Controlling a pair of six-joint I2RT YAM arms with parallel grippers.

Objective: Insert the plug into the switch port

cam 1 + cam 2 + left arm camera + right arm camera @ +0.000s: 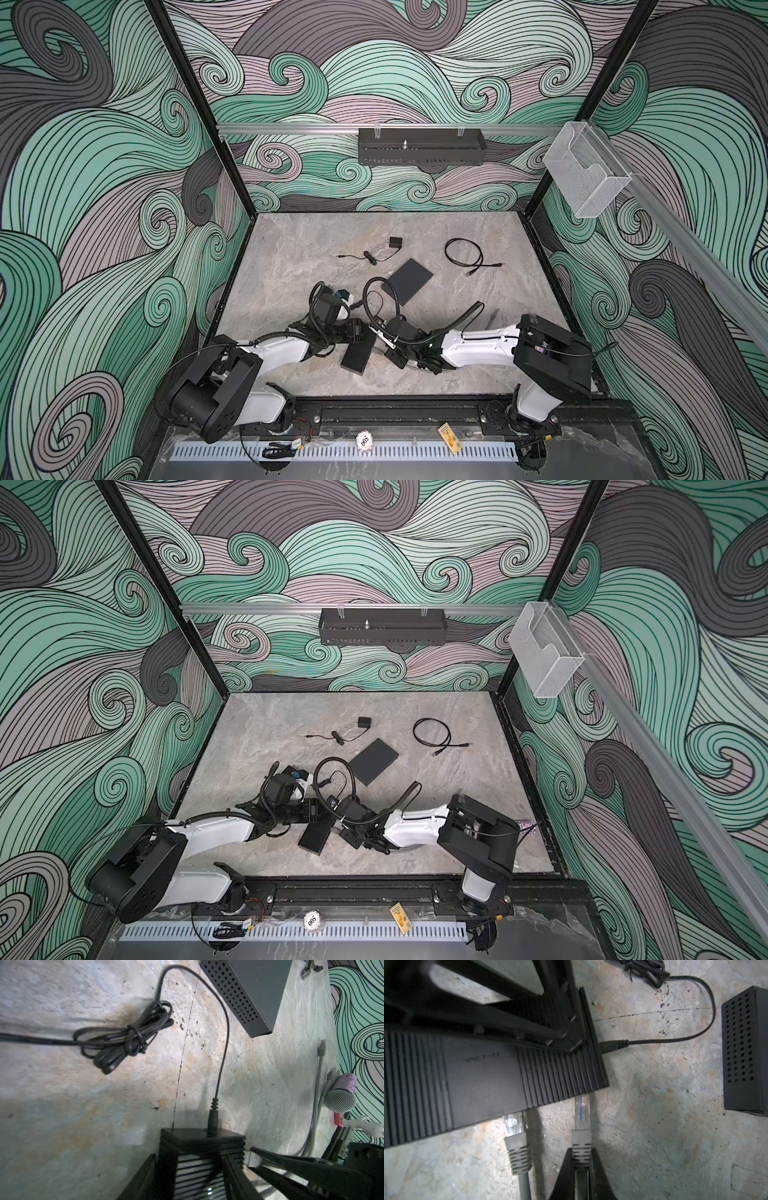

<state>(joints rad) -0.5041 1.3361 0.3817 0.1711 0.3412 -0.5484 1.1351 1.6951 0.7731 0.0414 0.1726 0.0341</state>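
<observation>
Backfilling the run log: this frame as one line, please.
phase: insertion | left end effector: part open astride switch | right end effector: shut on plug | plug: tip at switch edge, not seated | neighbour plug: in port

Switch point(356, 354) lies near the front edge of the worktop point(291, 249), about centre, between the two arms. Left pincer point(193, 1159) straddles its far end. Power lead's barrel end point(612, 1045) sits in that end face. The lead's tied bundle point(124, 1041) lies on the worktop beyond it.

Right pincer point(581, 1165) is at the switch's long side, carrying the plug point(581, 1113), whose tip is at the switch's edge near the corner. Second plug point(516, 1126) is just beside it, its tip out of sight at that edge.

Perforated box point(407, 280) lies behind the switch, slightly right. Adapter point(395, 242) is behind the box. Coiled cable point(463, 251) is to the adapter's right, apart.
</observation>
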